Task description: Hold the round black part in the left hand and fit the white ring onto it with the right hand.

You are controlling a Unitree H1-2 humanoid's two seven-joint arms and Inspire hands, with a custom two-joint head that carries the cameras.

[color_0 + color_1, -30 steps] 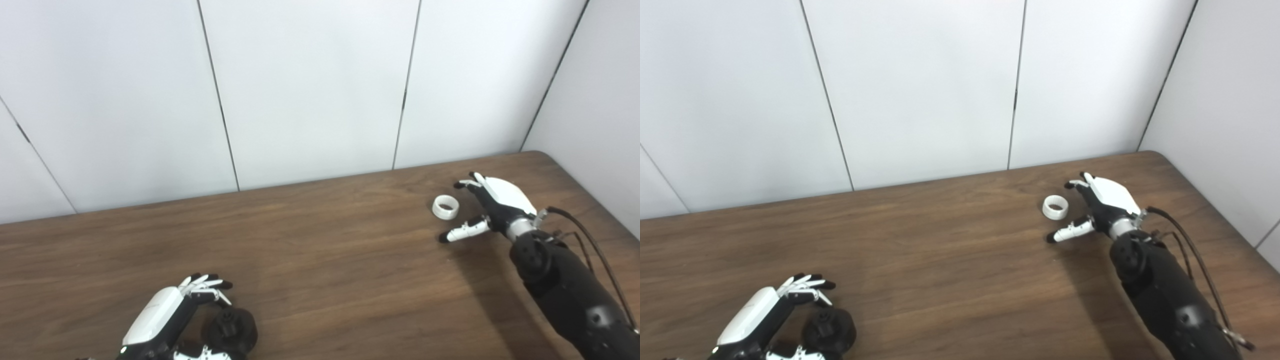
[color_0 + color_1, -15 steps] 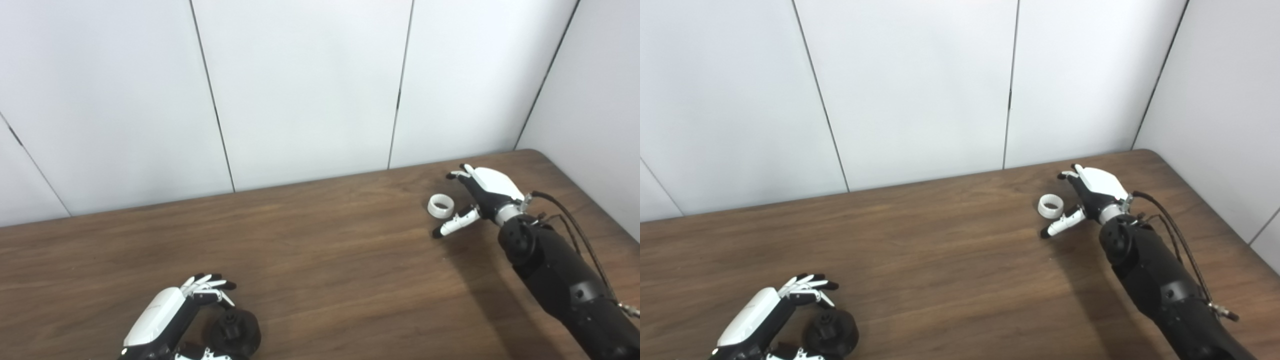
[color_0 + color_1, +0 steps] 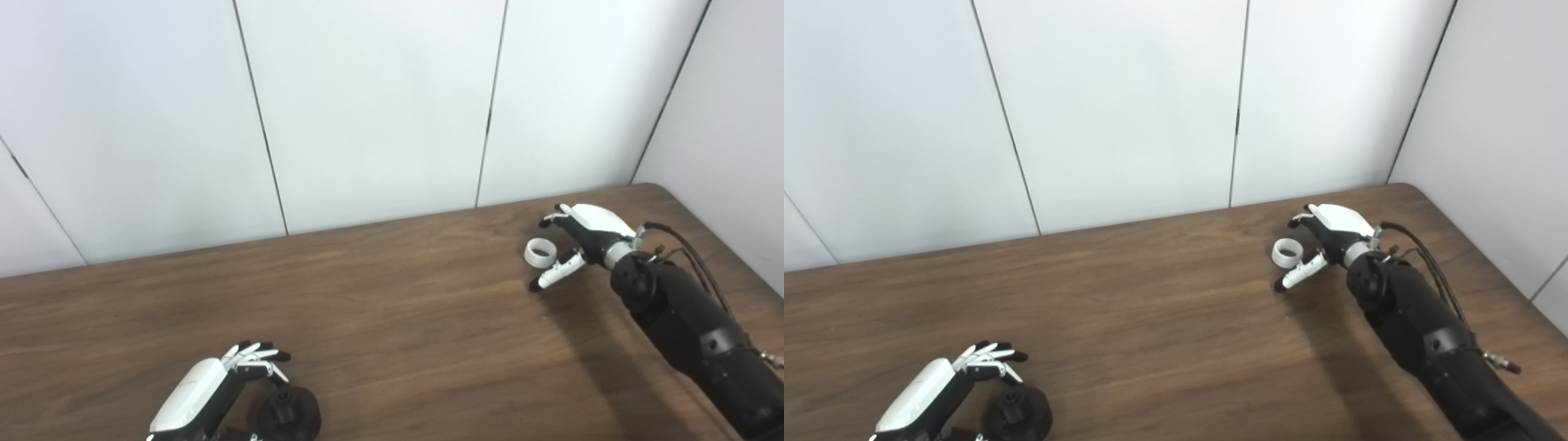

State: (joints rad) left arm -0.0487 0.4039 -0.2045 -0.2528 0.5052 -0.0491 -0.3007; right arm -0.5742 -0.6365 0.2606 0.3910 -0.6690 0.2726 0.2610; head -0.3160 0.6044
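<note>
The round black part with a raised hub is in my left hand, near the front left edge of the brown table. My left hand holds it between its curved fingers and thumb; it also shows in the right eye view. The white ring lies on the table at the far right. My right hand is open right beside it, fingers arched over its far side and thumb stretched below it, not gripping it. The ring also shows in the right eye view.
The wooden table ends at white wall panels behind and at a rounded corner on the far right. A black cable runs along my right forearm.
My right hand has edged closer to the ring and curled its fingers over it. My left hand still holds the black part. The camera view has shifted slightly.
</note>
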